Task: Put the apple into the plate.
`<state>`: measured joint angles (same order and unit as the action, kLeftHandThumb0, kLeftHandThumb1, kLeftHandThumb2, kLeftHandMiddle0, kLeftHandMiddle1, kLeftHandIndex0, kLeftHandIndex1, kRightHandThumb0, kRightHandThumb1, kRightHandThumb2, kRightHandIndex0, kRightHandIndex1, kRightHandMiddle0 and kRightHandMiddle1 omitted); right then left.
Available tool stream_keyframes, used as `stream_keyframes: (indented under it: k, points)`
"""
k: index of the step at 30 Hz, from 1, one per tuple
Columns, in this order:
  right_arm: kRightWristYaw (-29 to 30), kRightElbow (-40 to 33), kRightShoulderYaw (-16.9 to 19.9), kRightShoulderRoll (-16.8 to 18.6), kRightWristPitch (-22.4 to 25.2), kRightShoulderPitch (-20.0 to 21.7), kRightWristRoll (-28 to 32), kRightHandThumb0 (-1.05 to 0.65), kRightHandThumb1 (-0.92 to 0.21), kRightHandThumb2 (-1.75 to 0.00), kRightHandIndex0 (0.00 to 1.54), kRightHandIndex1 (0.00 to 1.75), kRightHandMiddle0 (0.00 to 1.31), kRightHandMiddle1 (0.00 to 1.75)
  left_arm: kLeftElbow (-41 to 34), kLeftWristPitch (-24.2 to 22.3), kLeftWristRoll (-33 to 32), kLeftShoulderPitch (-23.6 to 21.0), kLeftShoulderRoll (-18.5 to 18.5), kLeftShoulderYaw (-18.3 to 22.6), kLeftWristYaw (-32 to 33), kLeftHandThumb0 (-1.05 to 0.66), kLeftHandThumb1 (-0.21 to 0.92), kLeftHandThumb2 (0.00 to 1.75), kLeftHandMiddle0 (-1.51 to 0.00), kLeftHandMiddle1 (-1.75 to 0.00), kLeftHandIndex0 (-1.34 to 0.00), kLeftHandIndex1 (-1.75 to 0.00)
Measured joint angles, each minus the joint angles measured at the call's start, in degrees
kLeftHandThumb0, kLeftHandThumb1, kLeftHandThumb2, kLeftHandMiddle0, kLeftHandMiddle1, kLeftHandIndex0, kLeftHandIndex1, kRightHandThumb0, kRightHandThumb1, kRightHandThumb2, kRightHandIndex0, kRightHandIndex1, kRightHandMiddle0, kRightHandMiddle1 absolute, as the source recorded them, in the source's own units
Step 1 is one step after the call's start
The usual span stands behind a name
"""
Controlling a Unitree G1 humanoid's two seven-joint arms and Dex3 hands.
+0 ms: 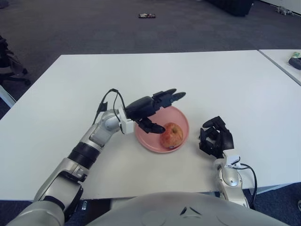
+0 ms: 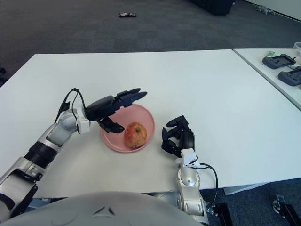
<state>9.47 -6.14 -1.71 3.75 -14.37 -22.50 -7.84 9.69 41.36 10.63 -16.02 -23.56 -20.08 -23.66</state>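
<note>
A red-yellow apple point(image 1: 171, 135) lies inside the pink plate point(image 1: 145, 139) near the table's front middle. My left hand point(image 1: 155, 109) hovers above the plate's left and far side, fingers spread and holding nothing, clear of the apple. My right hand point(image 1: 216, 136) shows to the right of the plate with its fingers curled and nothing in them.
The white table point(image 1: 155, 80) stretches far back and to both sides. A second table at the right edge carries dark devices point(image 2: 282, 61). A small dark object point(image 1: 147, 16) lies on the carpet beyond the table.
</note>
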Motion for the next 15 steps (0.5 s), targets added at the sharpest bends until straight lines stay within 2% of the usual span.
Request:
stream_keyframes:
  k: [5,7,10,13,15]
  points:
    - [0.0,1.4,0.2,-0.1,-2.1,0.3,0.3,-0.42,-0.53,-1.06,0.73,1.66,0.45,1.75,4.2,0.4,-4.3,2.2,1.0,3.2,0.4,-1.05,0.92,0.62,0.00,0.00,0.00,0.00]
    - [0.0,1.8,0.2,-0.1,-2.6,0.6,0.3,-0.42,-0.53,-1.06,0.73,1.66,0.45,1.75,5.8,-2.6,-8.2,3.2,2.5,5.2,0.5,-1.05,0.92,0.66,0.00,0.00,0.00,0.00]
    - [0.0,1.9,0.1,-0.2,-3.2,0.7,0.3,-0.42,-0.53,-1.06,0.74,1.65,0.45,1.75,1.7,-9.2,-13.0,6.3,3.8,7.7,1.3,-1.05,0.92,0.75,0.00,0.00,0.00,0.00]
    - [0.0,2.1,0.1,-0.2,-3.2,0.9,0.3,-0.42,-0.53,-1.06,0.74,1.65,0.45,1.75,-4.5,-12.6,-16.6,9.2,4.7,8.8,1.6,-1.05,0.92,0.80,0.00,0.00,0.00,0.00]
    - [0.0,2.3,0.0,-0.1,-3.5,1.1,0.3,-0.42,-0.53,-1.06,0.75,1.64,0.45,1.75,-8.1,-13.5,-21.7,11.2,5.9,9.8,1.4,-1.05,0.92,0.83,0.00,0.00,0.00,0.00]
